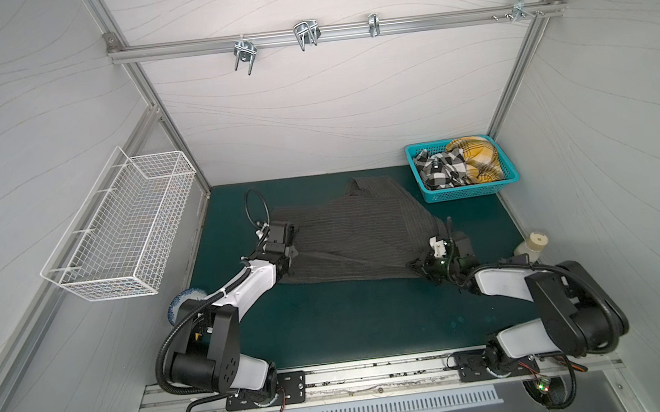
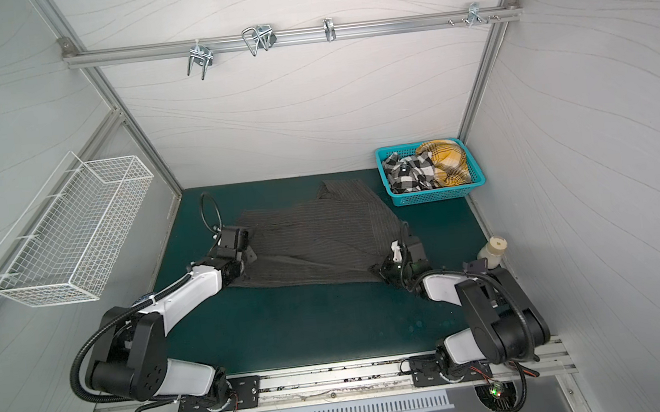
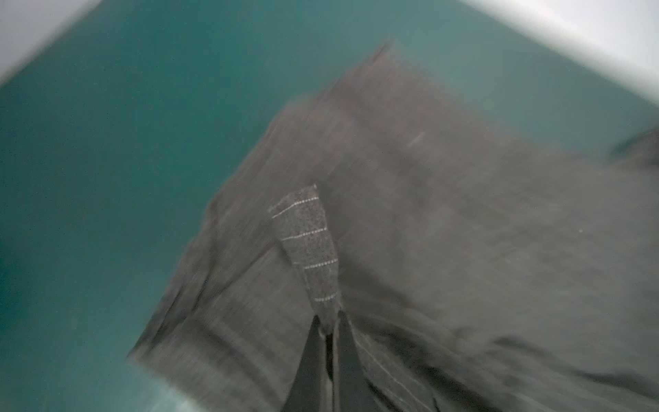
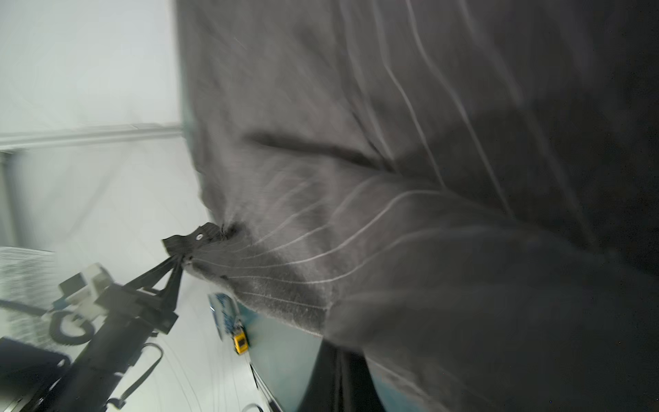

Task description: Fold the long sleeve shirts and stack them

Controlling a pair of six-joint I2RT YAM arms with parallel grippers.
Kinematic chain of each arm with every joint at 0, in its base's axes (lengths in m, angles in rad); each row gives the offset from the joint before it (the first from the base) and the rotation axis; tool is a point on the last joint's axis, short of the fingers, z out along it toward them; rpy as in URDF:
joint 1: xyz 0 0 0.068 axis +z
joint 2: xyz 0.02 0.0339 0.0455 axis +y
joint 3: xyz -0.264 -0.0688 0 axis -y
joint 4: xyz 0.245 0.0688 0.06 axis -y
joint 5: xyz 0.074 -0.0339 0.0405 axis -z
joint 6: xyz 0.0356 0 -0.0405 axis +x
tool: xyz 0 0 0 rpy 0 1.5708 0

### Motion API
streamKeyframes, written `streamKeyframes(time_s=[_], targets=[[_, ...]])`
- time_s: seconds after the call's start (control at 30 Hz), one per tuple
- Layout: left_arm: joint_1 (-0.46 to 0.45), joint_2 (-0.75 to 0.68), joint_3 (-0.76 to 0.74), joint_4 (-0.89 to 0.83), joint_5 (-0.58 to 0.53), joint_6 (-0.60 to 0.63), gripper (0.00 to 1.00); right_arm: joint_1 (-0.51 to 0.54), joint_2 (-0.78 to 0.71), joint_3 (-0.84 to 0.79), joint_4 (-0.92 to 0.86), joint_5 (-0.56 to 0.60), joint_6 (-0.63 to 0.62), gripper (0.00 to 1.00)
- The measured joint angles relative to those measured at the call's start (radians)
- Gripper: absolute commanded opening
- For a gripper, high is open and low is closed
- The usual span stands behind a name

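Writing: blue marks on the white dish at the 9 o'clock edge of the green mat; too blurred to tell letters from pattern.
Left gripper: jaws pinched almost together on a narrow striped flap of the grey shirt, at the shirt's 9 o'clock edge.
Right gripper: jaws clenched on the shirt's 4 o'clock corner; in the right wrist view gathered cloth bunches over the tips and hides them.
Grey shirt: middle of the mat, reaching toward 12 o'clock; far part lies flat, near edge runs between the two grippers; thin pale stripes.
Blue basket: 1 o'clock corner of the mat.
Checked shirt: crumpled in the basket, 9 o'clock half.
Yellow shirt: crumpled in the basket, 3 o'clock half, touching the checked one.
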Motion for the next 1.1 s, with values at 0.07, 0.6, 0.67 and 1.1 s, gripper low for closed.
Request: streamKeyframes(time_s=[0.07, 0.6, 0.67, 1.1], targets=[[0.010, 0.014, 0.023, -0.052, -0.003, -0.051, 0.49, 0.011, 0.013, -0.001, -0.010, -0.006, 0.005, 0.53], [0.214, 0.148, 0.334, -0.452, 0.064, -0.189, 0.52, 0.011, -0.357, 0.177, -0.655, 0.095, -0.183, 0.54], [0.216, 0.195, 0.335, -0.462, 0.122, -0.162, 0.39, 0.005, -0.309, 0.244, -0.715, 0.108, -0.227, 0.44], [0.177, 0.318, 0.321, -0.423, 0.294, -0.179, 0.05, -0.049, 0.169, 0.475, -0.803, 0.207, -0.413, 0.22]])
